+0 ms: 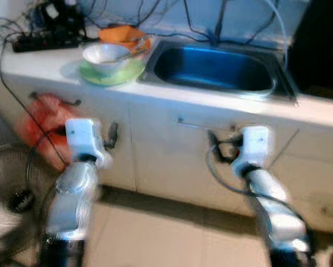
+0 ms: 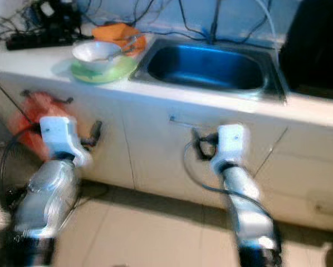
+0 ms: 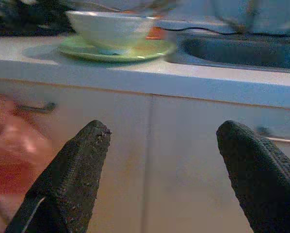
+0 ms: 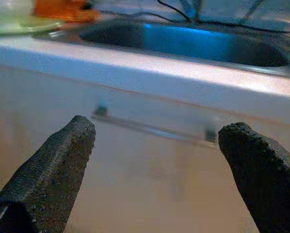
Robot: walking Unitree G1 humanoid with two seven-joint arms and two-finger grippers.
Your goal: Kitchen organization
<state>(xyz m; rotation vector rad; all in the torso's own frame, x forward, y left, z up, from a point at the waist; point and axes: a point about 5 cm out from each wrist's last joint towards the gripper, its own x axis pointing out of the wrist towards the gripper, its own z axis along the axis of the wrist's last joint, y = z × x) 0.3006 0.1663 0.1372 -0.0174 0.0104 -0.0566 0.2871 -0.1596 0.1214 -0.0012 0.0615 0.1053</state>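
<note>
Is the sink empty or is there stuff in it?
Empty, as far as it shows: the sink basin looks bare and blue in both eye views. The near inner wall is hidden.

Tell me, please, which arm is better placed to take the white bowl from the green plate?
Probably left: the open left gripper faces the cabinet below the white bowl; the open right gripper faces the cabinet handle.

I count one white bowl (image 1: 104,56) sitting on one green plate (image 1: 114,73), with one orange dish (image 1: 122,35) behind them toward the tabletop's back edge. There is one steel sink (image 1: 216,69) and one black power strip (image 1: 41,43) near the back left corner. Below, I count three cabinet handles (image 4: 154,129) and one red bag (image 1: 44,125).
</note>
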